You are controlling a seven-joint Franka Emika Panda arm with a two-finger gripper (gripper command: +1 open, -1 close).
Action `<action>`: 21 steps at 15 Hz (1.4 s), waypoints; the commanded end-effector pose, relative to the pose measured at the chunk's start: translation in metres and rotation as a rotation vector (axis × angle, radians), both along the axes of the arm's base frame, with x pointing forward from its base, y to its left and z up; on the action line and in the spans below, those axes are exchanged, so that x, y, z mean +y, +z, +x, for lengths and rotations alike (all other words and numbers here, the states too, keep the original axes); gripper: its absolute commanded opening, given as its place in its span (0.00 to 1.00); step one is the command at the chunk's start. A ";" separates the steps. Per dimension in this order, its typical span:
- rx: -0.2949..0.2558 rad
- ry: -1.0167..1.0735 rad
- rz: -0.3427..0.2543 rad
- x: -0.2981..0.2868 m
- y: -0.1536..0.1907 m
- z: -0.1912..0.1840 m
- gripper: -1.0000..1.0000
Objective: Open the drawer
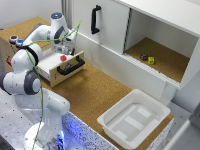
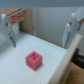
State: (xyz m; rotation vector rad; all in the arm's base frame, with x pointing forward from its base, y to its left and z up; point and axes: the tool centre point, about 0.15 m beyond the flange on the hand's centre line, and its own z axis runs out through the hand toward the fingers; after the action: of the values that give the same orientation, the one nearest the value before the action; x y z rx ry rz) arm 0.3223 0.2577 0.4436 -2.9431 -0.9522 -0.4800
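My gripper (image 1: 64, 51) hangs over the pulled-out drawer (image 1: 61, 65), its two fingers (image 2: 9, 30) spread wide and holding nothing; in the wrist view they stand apart on either side of the drawer's pale floor. Between them, on that floor, lies a small red cube (image 2: 33, 59) with a dark mark on its top face, untouched by either finger. The drawer projects from a plywood box (image 1: 17, 37) at the exterior view's left, its pale front panel carrying a black bar handle (image 1: 71, 66). The box stands on a cork-covered worktop (image 1: 92, 92). Behind it rises a tall white cabinet door (image 1: 102, 22) with a vertical black handle (image 1: 95, 19); to the exterior view's right an open compartment (image 1: 160, 55) holds two small objects, one dark (image 1: 144, 57) and one yellow (image 1: 151, 60), too small for me to identify. A white plastic tub (image 1: 134, 119) sits near the worktop's front edge, well apart from the drawer. A thin green cable (image 1: 39, 80) crosses the arm. Both views are blurred, and the arm hides part of the box's top.
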 end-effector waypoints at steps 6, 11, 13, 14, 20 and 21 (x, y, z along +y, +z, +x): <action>0.209 0.471 -0.308 0.099 -0.068 0.021 1.00; 0.182 0.587 -0.296 0.066 -0.088 0.033 1.00; 0.187 0.620 -0.267 0.052 -0.095 0.043 1.00; 0.189 0.635 -0.257 0.047 -0.098 0.047 1.00; 0.209 0.677 -0.201 0.030 -0.115 0.067 1.00; 0.213 0.684 -0.195 0.032 -0.116 0.069 1.00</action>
State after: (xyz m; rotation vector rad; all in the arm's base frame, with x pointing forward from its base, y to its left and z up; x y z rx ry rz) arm 0.3708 0.2958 0.3445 -2.5802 -1.9137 -0.0419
